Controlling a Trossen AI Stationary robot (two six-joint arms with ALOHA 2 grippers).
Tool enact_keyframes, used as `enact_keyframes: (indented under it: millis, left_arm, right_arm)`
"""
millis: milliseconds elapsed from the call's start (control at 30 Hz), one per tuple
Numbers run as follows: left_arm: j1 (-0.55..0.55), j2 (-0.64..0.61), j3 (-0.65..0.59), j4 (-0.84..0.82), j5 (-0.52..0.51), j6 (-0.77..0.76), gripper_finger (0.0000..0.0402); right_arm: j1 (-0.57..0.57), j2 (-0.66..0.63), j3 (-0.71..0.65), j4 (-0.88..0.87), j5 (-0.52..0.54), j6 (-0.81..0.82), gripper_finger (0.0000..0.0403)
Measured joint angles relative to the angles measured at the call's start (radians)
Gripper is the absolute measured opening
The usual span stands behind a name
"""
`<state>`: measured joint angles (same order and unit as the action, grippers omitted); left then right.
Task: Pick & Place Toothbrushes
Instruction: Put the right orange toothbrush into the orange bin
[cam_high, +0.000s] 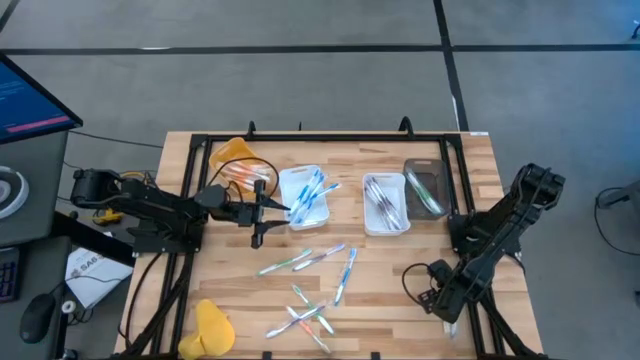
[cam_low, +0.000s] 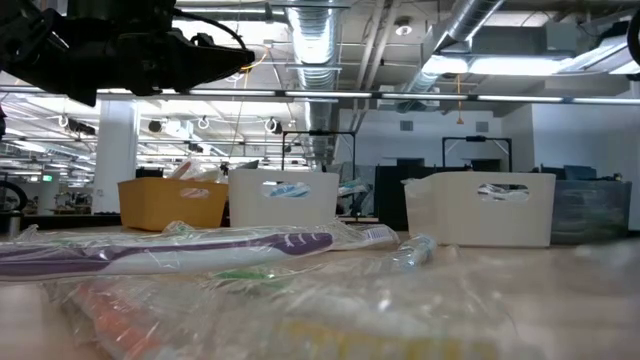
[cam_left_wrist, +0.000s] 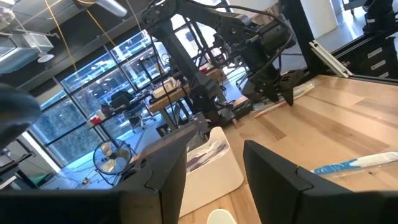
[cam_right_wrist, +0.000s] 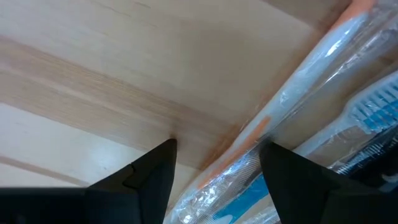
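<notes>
**Left pincer open and empty beside the blue tray; seven or so brushes loose on the boards**

The wooden table (cam_high: 200, 270) carries everything. The left arm (cam_high: 150, 205) reaches in from the left edge, and the right arm (cam_high: 500, 230) is folded along the right edge, clear of the trays.

Four trays stand in a row toward the far edge, apparently one per colour. A yellow tray (cam_high: 222, 152) sits nearest the far-left corner. Next comes a white tray (cam_high: 285, 180) of blue-marked brushes, then a second white tray (cam_high: 368, 222) of grey ones. Last is a dark tray (cam_high: 412, 170) toward the far-right corner.

The left gripper (cam_high: 262, 212) hangs between the yellow tray and the blue-brush tray. Its fingers are apart with nothing between them, so I judge it to be between a drop and the next pick.

The right gripper (cam_right_wrist: 219, 146) also has its fingers spread. Its own camera looks closely down on bare wood and a wrapped orange-marked brush (cam_right_wrist: 292, 87). The brush crosses beyond one fingertip and is not gripped.

The loose toothbrushes (cam_high: 310, 260) lie scattered from the middle of the table to the near edge, in clear wrappers and at mixed angles. These are left to sort. The wrappers look slippery, so a grip across the handle seems safest.
</notes>
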<state>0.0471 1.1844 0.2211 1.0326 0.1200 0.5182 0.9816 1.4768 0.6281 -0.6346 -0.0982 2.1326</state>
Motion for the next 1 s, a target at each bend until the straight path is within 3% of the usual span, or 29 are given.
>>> enact_keyframes:
  millis: [700,867,1000]
  left_arm:
    - [0.0,0.0,0.0,-0.004,0.0,-0.002,0.0154]
    - [0.0,0.0,0.0,-0.004,0.009,-0.007,0.0154]
    - [0.0,0.0,0.0,-0.004,0.109,-0.121,0.0154]
  right_arm:
    - [-0.001,0.002,-0.001,-0.012,0.011,0.009,0.0219]
    - [-0.001,0.002,-0.001,-0.018,0.01,0.015,0.0165]
    - [-0.001,0.002,-0.001,-0.019,0.01,0.011,0.0089]
